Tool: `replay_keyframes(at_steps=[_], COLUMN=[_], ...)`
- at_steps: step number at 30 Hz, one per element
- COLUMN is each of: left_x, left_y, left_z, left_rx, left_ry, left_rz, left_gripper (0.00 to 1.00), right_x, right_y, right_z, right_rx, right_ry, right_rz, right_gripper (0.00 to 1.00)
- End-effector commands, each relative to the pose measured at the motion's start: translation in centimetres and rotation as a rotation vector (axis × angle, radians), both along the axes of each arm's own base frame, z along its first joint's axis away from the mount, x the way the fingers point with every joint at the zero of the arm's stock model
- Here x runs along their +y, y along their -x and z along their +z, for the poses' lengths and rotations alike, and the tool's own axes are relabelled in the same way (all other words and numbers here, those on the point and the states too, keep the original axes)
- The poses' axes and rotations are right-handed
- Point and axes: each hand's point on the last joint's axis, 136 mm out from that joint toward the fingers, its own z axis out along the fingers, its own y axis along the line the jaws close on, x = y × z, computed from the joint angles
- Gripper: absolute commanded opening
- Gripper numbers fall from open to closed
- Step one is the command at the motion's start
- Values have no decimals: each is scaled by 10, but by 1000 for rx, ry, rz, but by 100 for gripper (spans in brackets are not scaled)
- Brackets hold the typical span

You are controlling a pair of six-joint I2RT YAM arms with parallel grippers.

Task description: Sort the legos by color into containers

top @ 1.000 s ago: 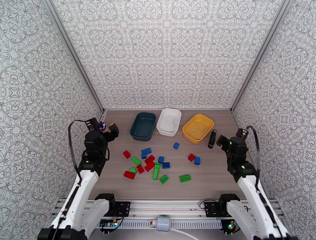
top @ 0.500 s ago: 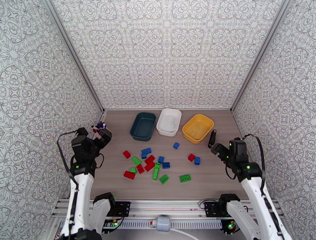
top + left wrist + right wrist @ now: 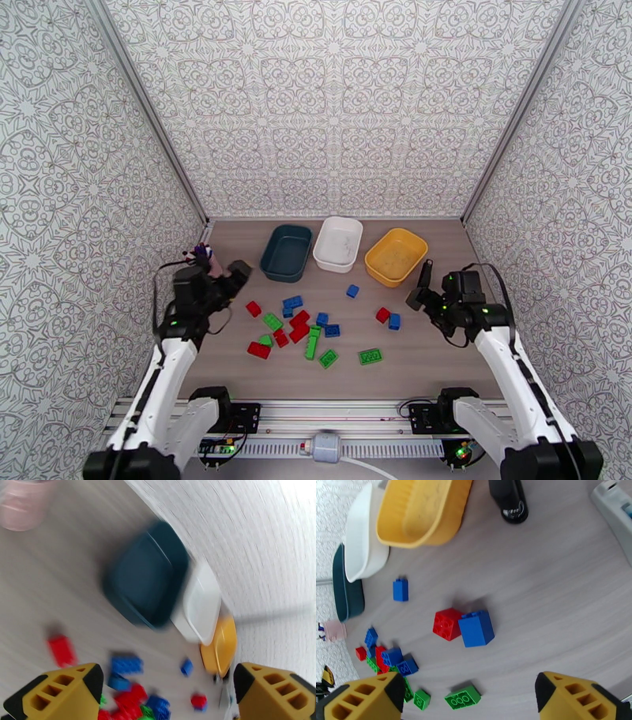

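The legos, red, green and blue bricks, lie scattered mid-table. Behind them stand the containers in a row: a dark teal tray, a white tray and a yellow tray. My left gripper hovers left of the pile, open and empty, above a red brick; its view is blurred. My right gripper hangs open and empty just right of a touching red brick and blue brick. A green brick lies nearer.
A pink cup of pens stands at the back left by the wall. Right of the yellow tray sits a black object, close to my right gripper. Patterned walls close off three sides of the wooden table.
Both arms have swung inward toward the bricks: the left gripper moved right past the pink cup, the right gripper moved left beside the black object. No brick has shifted.
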Motion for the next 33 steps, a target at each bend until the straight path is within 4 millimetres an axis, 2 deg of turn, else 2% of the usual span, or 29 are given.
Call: replay_keyframes(at_steps=[1,5,6,9,11,15,20,26,33], left_x=[-47,-125,-146,-194,-212,-220,-218,-212,-195], left_y=[10,23,26,34,35,25,24,25,23], left_z=[-18,-40,-44,-56,-60,-59,-64,-67,-70], left_rx=[79,124,135,175,188,191,215,228,237], left_ry=[-93,-194,-221,-307,-357,-354,-331,-323,-301], left_rz=[-55,-226,-286,-426,-482,-487,-473,-454,-403], left_gripper=[88,89,91,90,88,88,88,89,89], right_x=[11,26,31,39,42,49,47,45,48], right_y=[3,7,8,12,14,15,10,1,-19], right_z=[-9,-34,-38,-49,-58,-77,-91,-102,-113], right_rx=[91,177,188,228,252,293,338,363,375], right_ry=[14,97,110,155,176,197,242,283,312], right_rz=[66,133,151,190,205,236,245,251,263], right_gripper=[83,78,78,80,81,81,76,73,70])
